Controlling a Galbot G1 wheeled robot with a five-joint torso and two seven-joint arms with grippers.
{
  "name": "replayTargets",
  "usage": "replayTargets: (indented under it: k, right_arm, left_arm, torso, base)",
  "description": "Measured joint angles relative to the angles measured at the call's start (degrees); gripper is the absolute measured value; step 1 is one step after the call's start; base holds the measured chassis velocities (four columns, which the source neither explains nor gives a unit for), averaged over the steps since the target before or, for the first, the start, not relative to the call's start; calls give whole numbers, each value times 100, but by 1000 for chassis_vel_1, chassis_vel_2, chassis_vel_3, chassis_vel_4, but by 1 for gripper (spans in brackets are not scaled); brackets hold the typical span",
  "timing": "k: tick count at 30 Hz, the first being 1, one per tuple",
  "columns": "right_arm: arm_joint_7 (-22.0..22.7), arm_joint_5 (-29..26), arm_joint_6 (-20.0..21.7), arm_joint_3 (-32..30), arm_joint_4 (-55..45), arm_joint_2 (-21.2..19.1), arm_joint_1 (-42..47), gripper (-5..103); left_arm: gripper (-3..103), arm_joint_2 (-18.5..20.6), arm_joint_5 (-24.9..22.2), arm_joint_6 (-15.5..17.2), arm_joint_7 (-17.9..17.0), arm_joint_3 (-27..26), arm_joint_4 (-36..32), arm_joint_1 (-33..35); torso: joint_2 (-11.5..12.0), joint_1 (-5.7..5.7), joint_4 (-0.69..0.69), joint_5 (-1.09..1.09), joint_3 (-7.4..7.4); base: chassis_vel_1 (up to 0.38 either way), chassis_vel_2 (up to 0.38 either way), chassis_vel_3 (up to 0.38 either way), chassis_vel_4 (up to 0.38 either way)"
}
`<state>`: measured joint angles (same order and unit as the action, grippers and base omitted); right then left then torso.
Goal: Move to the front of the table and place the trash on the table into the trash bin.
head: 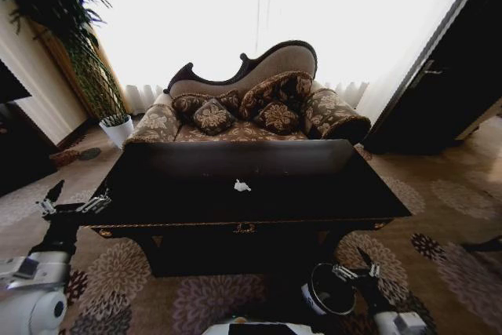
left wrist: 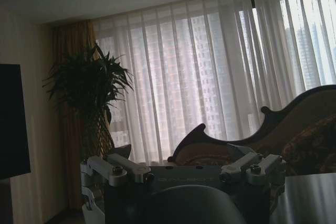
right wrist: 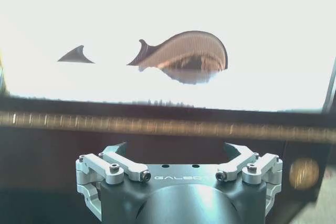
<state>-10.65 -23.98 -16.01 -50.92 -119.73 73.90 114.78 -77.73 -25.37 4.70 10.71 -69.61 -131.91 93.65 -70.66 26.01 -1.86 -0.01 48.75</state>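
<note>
The glossy black table [head: 314, 194] with gold edge trim stands right in front of me. One small white paper bit [head: 242, 186], a piece of the trash, lies near the middle of its top. The round black trash bin [head: 328, 291] sits on the carpet below the table's front right. My left gripper [head: 77, 200] hangs open and empty beside the table's front left corner, and the left wrist view shows it [left wrist: 178, 153] with a strip of the table top [left wrist: 310, 198] beside it. My right gripper [head: 359, 266] is open and empty just above the bin, and in the right wrist view it [right wrist: 176, 148] faces the table's gold trim [right wrist: 157, 125].
A patterned sofa [head: 251, 111] with cushions stands close behind the table. A tall plant in a white pot [head: 118, 129] is at the far left, and a dark door [head: 447, 92] is at the right. Flowered carpet surrounds the table.
</note>
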Motion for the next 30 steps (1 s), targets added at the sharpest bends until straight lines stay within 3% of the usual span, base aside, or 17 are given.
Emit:
replayTargets:
  k: [10, 15, 19, 22, 30]
  right_arm:
    - [-41, -748, 360, -662, -992, -122, -102, 100]
    - [68, -1020, 642, -658, -1315, -281, -334, 100]
    - [619, -1346, 1030, -327, -1666, -704, -744, 100]
    - [1371, -1530, 1459, 247, -1794, -1497, -1418, 100]
    - [1857, -1683, 2197, 1141, -1936, -2190, -2402, 100]
  left_arm:
    - [100, 43, -47, 1, 0, -67, 36, -10]
    - [100, 21, -43, 4, -1, -60, -9, 9]
    - [100, 4, -33, 9, -1, -60, -81, 59]
    - [100, -56, 53, 12, -2, -31, -138, 106]
    - [100, -100, 228, 107, 1, 168, -209, 98]
  torso:
    - [0, 0, 0, -1, 0]
    - [0, 0, 0, 0, 0]
    - [0, 0, -1, 0, 0]
    - [0, 0, 2, 1, 0]
    - [0, 0, 0, -2, 1]
  base:
    - [0, 0, 0, 0]
    - [0, 0, 0, 0]
    - [0, 0, 0, 0]
    - [0, 0, 0, 0]
    - [0, 0, 0, 0]
